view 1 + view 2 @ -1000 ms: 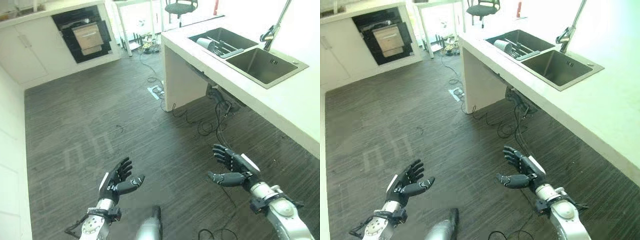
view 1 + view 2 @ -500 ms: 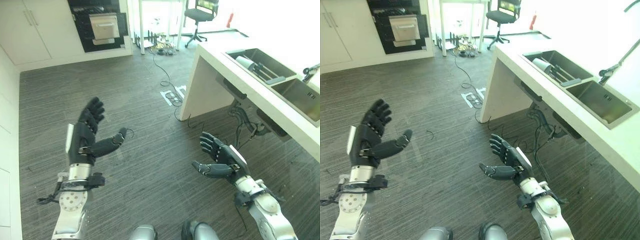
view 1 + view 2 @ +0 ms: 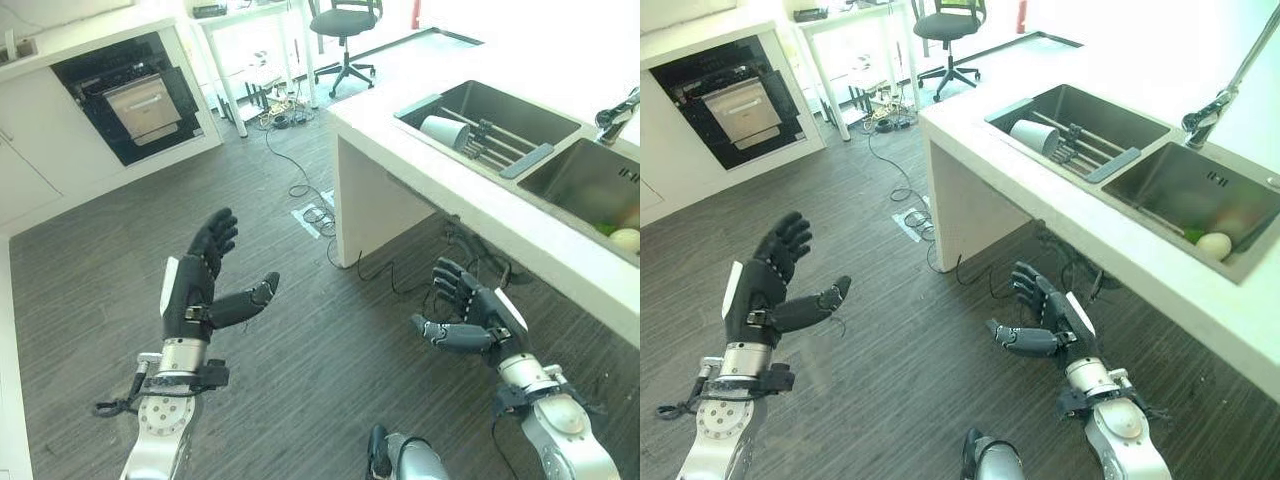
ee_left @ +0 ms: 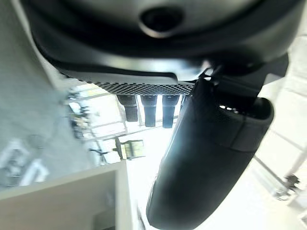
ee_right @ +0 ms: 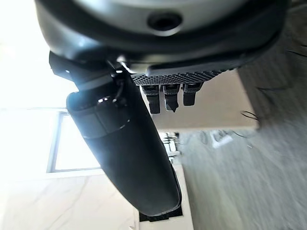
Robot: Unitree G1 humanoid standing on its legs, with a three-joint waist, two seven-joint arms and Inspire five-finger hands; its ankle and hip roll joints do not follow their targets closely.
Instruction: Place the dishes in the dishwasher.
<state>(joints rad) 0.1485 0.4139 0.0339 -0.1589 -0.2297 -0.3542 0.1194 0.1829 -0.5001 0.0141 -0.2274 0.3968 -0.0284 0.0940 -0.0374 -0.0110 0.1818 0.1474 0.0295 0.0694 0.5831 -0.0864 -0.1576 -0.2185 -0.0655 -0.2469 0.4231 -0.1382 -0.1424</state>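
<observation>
A white cup (image 3: 440,130) lies on its side in the left sink basin (image 3: 520,112), beside a rack of metal bars. In the right basin (image 3: 1160,195) sits a pale round vegetable (image 3: 1214,245). The dishwasher (image 3: 135,100), a dark bay with a pale panel, is set in the white cabinets far back left. My left hand (image 3: 195,285) is raised over the floor, open and holding nothing, its thumb (image 4: 206,158) straight. My right hand (image 3: 475,320) hangs open and empty below the counter's edge, its thumb (image 5: 129,153) extended.
The white counter (image 3: 450,190) with the sink runs along the right, a faucet (image 3: 620,105) at its far side. Cables (image 3: 300,190) lie on the dark wood floor by the counter's end. An office chair (image 3: 340,25) and a white table (image 3: 225,60) stand at the back.
The camera has swung, so the whole scene has shifted. My left hand rose from below counter height to above it. Both hands stay open and empty.
</observation>
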